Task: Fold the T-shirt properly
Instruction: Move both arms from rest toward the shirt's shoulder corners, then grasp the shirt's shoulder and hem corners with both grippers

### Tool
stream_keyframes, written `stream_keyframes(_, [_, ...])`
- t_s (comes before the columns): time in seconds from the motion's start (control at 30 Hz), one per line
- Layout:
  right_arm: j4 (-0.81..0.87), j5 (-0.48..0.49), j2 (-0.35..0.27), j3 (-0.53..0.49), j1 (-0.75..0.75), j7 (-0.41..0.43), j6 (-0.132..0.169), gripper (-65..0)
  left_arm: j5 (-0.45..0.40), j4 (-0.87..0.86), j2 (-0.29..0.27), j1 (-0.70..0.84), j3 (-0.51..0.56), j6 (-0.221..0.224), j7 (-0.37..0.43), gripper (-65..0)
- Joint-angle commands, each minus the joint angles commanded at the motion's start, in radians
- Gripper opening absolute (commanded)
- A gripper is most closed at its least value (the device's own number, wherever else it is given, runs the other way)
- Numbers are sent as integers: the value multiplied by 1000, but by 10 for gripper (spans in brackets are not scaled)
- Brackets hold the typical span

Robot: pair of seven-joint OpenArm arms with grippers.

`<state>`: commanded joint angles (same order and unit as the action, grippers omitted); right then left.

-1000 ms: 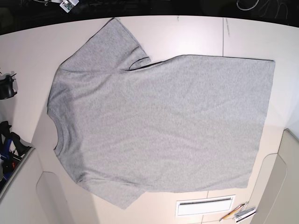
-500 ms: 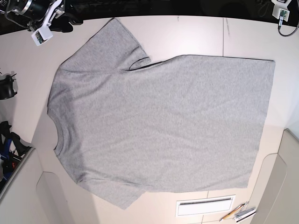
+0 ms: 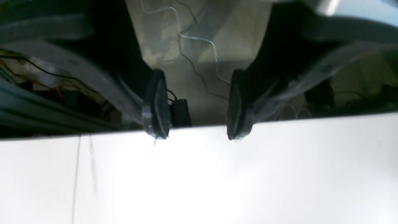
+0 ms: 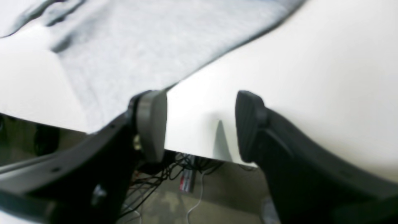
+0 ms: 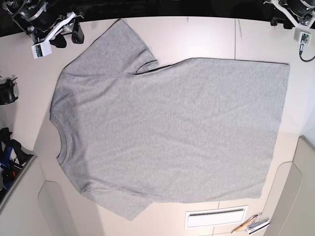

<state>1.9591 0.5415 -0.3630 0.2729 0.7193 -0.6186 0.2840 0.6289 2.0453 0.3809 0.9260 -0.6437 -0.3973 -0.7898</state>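
The light grey T-shirt (image 5: pixel 167 132) lies flat on the white table (image 5: pixel 206 37), plain side up, with its neck (image 5: pixel 61 142) to the left and its hem to the right. My right gripper (image 5: pixel 69 39) is open and empty over the table's top left corner, just left of the upper sleeve (image 5: pixel 120 46). In the right wrist view, this gripper (image 4: pixel 200 124) straddles the table edge, with the sleeve (image 4: pixel 140 40) beside its left finger. My left gripper (image 5: pixel 285 17) is at the top right corner. In the left wrist view it (image 3: pixel 197 124) is open and empty above the table's far edge, and no shirt shows.
A white vent slot (image 5: pixel 216 216) and some pencils (image 5: pixel 251 225) lie near the front right edge. Black equipment (image 5: pixel 7 93) stands off the table's left side. Cables (image 4: pixel 189 180) hang below the far edge. A seam (image 5: pixel 235 39) runs across the tabletop.
Both arms have come in from the top edge. The right gripper moved down and left, beside the upper sleeve. The left gripper has entered at the top right corner. The shirt has not moved.
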Motion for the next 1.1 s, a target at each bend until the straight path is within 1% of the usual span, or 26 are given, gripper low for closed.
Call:
stream_keyframes(0.1, [-80, 32, 1, 0, -49, -15, 2, -305, 17, -17, 37, -44, 0, 0, 0, -315])
stream_keyframes(0.2, [-159, 87, 1, 0, -89, -27, 41, -305, 26, -81, 72, -99, 0, 0, 0, -314])
stream_keyframes(0.27, [-192, 114, 7, -1, -105, -37, 85, -305, 27, -150, 99, -150, 0, 0, 0, -314])
stream_keyframes(0.3, [-196, 114, 17, -2, -113, -41, 100, -305, 27, -202, 119, -185, 0, 0, 0, -314])
stream_keyframes(0.33, [-196, 117, 23, -5, -113, -41, 110, -305, 27, -240, 136, -212, 0, -1, 0, -314])
stream_keyframes(0.4, [-196, 125, 37, -10, -116, -41, 121, -305, 63, -310, 167, -263, 0, -14, -1, -314])
stream_keyframes(0.47, [-196, 125, 48, -23, -118, -41, 124, -305, 115, -370, 192, -307, 0, -19, -10, -314])
stream_keyframes(0.53, [-196, 124, 53, -44, -118, -41, 124, -305, 157, -425, 206, -348, 0, -46, -20, -310])
stream_keyframes(0.6, [-196, 123, 65, -58, -118, -40, 124, -305, 196, -480, 212, -387, 2, -69, -23, -247])
stream_keyframes(0.63, [-196, 123, 73, -64, -118, -40, 124, -305, 209, -506, 214, -405, 3, -72, -24, -233])
stream_keyframes(0.77, [-196, 116, 101, -69, -130, -40, 124, -305, 257, -558, 218, -442, 4, -102, -27, -233])
stream_keyframes(0.83, [-196, 116, 100, -69, -143, -39, 124, -305, 276, -569, 218, -450, 8, -105, -26, -233])
stream_keyframes(0.9, [-196, 116, 100, -69, -152, -39, 124, -305, 277, -579, 218, -462, 26, -105, -27, -233])
stream_keyframes(1.0, [-196, 116, 103, -69, -161, -37, 124, -305, 281, -579, 217, -464, 88, -105, -26, -233])
stream_keyframes(1.1, [-196, 113, 129, -69, -165, -37, 124, -305, 278, -579, 217, -470, 143, -105, -5, -233])
